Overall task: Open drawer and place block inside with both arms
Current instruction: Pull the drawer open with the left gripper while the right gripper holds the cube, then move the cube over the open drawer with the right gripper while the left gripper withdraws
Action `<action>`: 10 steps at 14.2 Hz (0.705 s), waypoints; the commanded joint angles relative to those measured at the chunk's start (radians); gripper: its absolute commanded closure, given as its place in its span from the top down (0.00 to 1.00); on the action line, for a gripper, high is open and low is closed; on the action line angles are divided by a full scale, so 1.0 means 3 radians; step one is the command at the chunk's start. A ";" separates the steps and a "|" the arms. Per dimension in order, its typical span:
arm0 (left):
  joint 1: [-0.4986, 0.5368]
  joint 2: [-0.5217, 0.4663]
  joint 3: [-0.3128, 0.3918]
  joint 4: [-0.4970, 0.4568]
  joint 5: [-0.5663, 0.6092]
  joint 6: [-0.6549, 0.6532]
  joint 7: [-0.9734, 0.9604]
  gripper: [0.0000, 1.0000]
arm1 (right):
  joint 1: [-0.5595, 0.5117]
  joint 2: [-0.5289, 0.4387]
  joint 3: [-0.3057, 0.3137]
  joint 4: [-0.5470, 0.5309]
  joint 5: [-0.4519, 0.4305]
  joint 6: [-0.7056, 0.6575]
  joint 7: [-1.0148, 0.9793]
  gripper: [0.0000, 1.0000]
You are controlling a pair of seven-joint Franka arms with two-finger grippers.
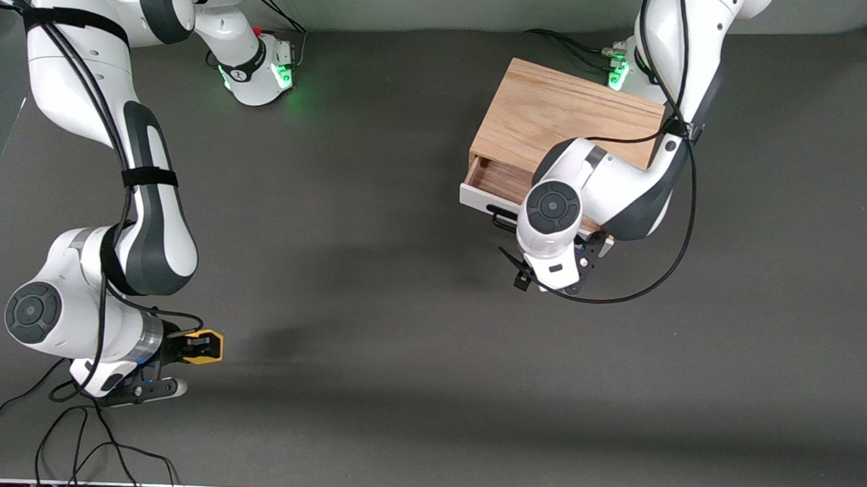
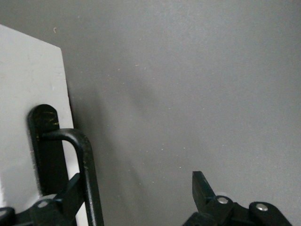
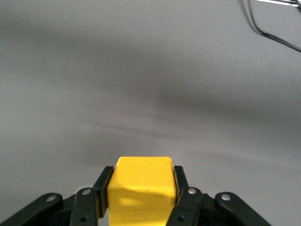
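Front view: we see the right claw (image 1: 198,348) clamped on the block (image 1: 204,346) over bare table (image 1: 373,328) at the right arm's end. Left claw (image 2: 136,197) fingers apart around the handle (image 2: 87,174) of the drawer (image 1: 495,182), partly out of the box (image 1: 564,115).

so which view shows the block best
The right wrist view: the block fills the foreground, clamped between the right gripper fingers. The front view shows it small, partly covered by the gripper. The left wrist view shows only the drawer front and handle.
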 commanded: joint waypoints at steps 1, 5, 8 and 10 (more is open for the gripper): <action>-0.0042 -0.0043 0.0033 0.0082 0.0077 0.0012 0.0023 0.99 | 0.0038 -0.0132 0.0032 0.0043 0.0002 -0.0217 0.0211 0.00; 0.0009 -0.0130 0.0028 0.0541 0.0001 -0.0497 0.0135 0.99 | 0.0161 -0.0229 0.0042 0.0074 0.0007 -0.0442 0.0584 0.00; 0.0091 -0.0171 0.0033 0.1164 -0.0076 -0.1397 0.0573 0.99 | 0.0207 -0.0249 0.0210 0.0232 0.0002 -0.0697 0.1003 0.00; 0.0259 -0.0435 0.0038 0.1217 -0.0107 -0.1675 0.1429 0.99 | 0.0207 -0.0249 0.0470 0.0268 -0.0013 -0.0729 0.1503 0.00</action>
